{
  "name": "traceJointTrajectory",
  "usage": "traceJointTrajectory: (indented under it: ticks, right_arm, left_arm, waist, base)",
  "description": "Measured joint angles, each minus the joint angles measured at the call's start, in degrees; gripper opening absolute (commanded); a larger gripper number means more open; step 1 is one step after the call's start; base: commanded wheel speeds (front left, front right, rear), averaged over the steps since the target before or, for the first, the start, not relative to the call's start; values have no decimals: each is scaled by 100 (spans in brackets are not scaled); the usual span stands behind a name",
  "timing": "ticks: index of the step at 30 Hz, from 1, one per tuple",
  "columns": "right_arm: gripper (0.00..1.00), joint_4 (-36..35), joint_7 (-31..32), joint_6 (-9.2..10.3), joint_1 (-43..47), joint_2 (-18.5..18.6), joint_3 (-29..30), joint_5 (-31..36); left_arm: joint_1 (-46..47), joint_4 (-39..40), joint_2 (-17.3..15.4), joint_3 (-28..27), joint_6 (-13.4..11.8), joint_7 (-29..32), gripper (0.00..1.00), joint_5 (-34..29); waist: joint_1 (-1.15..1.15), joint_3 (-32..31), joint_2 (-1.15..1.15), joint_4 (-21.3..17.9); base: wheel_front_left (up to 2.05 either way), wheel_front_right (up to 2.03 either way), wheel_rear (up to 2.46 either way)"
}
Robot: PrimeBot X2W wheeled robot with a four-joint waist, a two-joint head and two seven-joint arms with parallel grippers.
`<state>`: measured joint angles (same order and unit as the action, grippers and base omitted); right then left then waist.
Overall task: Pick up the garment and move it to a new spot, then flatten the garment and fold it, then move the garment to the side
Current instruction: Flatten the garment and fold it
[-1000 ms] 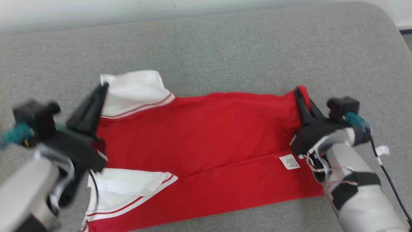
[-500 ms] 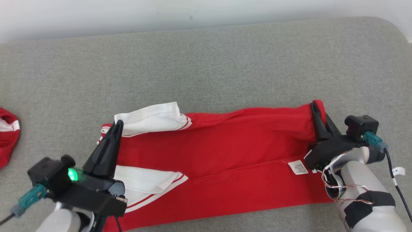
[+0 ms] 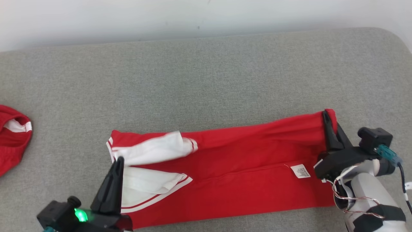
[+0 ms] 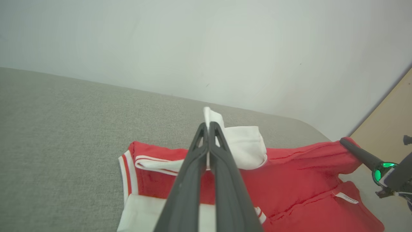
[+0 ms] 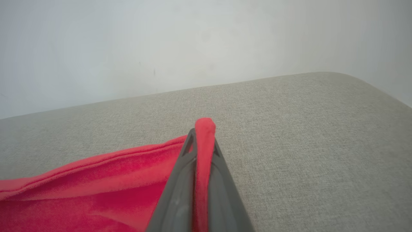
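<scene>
left tool: clamped on garment | right tool: clamped on garment | label: white, print too small to read

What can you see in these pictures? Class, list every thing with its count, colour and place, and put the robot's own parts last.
shirt: one, red, spread on the cushion
sleeves: two, white with red stripes, at the shirt's left end
label: one, white, on the shirt near its right end
other garment: one, red with white trim, on the cushion, far left in the head view
cushion: one, grey, under both garments
wall: one, white, behind the cushion
left gripper: one, dark, shut on a white sleeve
right gripper: one, dark, shut on the shirt's red right edge
</scene>
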<state>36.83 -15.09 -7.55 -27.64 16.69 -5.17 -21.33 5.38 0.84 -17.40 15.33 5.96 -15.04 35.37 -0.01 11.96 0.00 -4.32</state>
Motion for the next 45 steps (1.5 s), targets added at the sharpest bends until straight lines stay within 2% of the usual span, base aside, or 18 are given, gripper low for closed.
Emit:
traceJointTrajectory:
  ticks: [10,13,14,15,16,17,18,22,29,37,45]
  right_arm:
    - [0,-784,-2,0,773,-42,197,-193]
    - [0,-865,-2,0,974,-47,163,-223]
    - [10,-905,-2,0,1037,-52,176,-238]
    - [99,-948,-2,0,1075,-49,183,-242]
    - [100,-1004,-2,0,1105,-49,186,-285]
    - [100,-1049,-2,0,1147,-44,188,-294]
    - [100,-1091,-2,0,1198,-41,196,-318]
    - [100,-1304,-3,0,1383,-11,245,-363]
    - [100,-1489,-3,0,1603,115,282,-437]
    - [100,-760,-3,0,1581,160,289,-414]
    - [100,16,58,0,1418,89,281,-369]
  left_arm:
    - [-343,-695,597,-450,120,0,0,-471]
    - [-431,-833,659,-567,146,-1,0,-624]
    - [-450,-862,687,-571,147,0,0,-661]
    - [-465,-888,732,-600,154,0,10,-668]
    - [-489,-902,749,-623,154,0,43,-710]
    - [-516,-892,771,-688,154,0,93,-766]
    - [-529,-887,802,-748,154,-1,100,-806]
    - [-631,-846,905,-899,154,0,100,-939]
    - [-813,-620,1032,-1485,154,0,100,-1337]
    - [-987,-391,1263,-2191,155,0,100,-2172]
    - [-1095,-350,1355,-2599,155,0,100,-2420]
  waist:
    - [0,-112,0,85]
    - [0,-164,0,78]
    - [1,-182,0,73]
    - [0,-201,0,68]
    - [0,-221,0,61]
    - [0,-239,0,54]
    - [0,-259,0,49]
    - [0,-344,0,42]
    - [0,-511,0,57]
    - [0,-641,0,159]
    - [1,-654,1,275]
  base:
    - [0,0,0]
    - [0,0,0]
    - [0,0,0]
    - [0,0,0]
    - [0,0,0]
    - [0,0,0]
    - [0,0,0]
    - [0,0,0]
    - [0,0,0]
    - [0,0,0]
    - [0,0,0]
